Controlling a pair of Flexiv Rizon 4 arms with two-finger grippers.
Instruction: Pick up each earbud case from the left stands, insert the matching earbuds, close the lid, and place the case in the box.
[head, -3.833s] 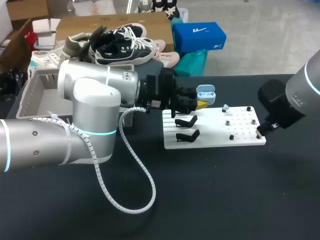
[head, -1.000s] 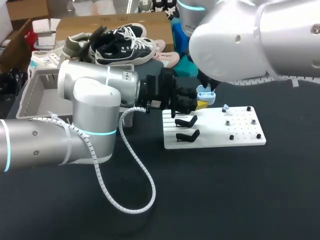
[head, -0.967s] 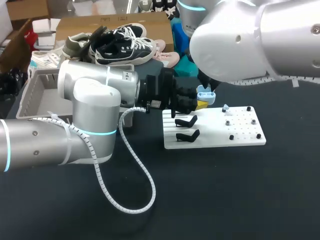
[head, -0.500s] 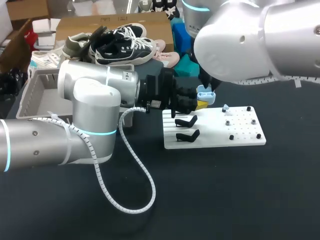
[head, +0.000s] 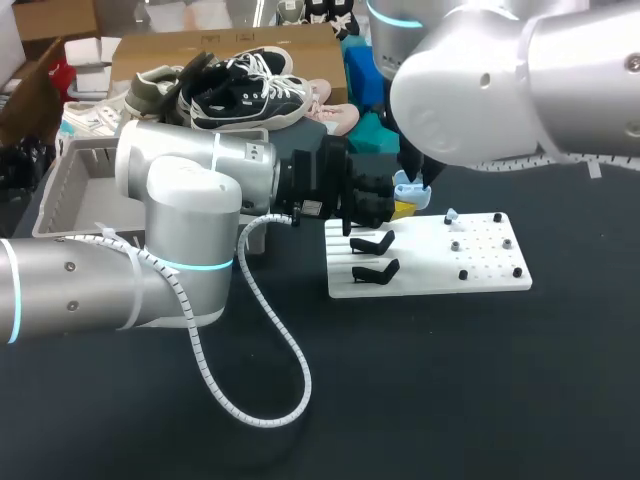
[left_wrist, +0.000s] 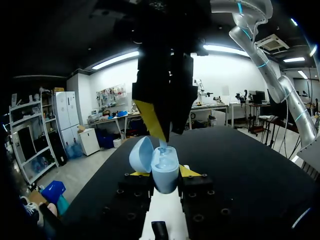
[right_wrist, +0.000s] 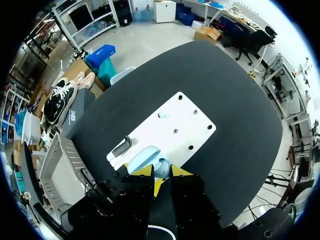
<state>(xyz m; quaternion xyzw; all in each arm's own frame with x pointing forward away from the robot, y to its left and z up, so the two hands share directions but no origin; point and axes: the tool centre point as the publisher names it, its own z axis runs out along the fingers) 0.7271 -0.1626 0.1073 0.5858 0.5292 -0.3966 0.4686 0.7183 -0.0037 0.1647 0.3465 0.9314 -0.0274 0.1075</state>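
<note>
the right gripper (left_wrist: 166, 135) is pinched on a pale earbud (left_wrist: 162, 145) and hangs straight over the open earbud case (left_wrist: 166, 164), the bud's stem just at a socket. the left gripper (left_wrist: 165, 173) clamps the case from both sides, with the lid (left_wrist: 141, 154) tipped aside, above the far left edge of the white stand board (head: 470, 262). to seat the bud well, i'd lower it straight down along the socket, steer clear of the lid, and release only once it sits flush. the left gripper should hold the case firm and level.
</note>
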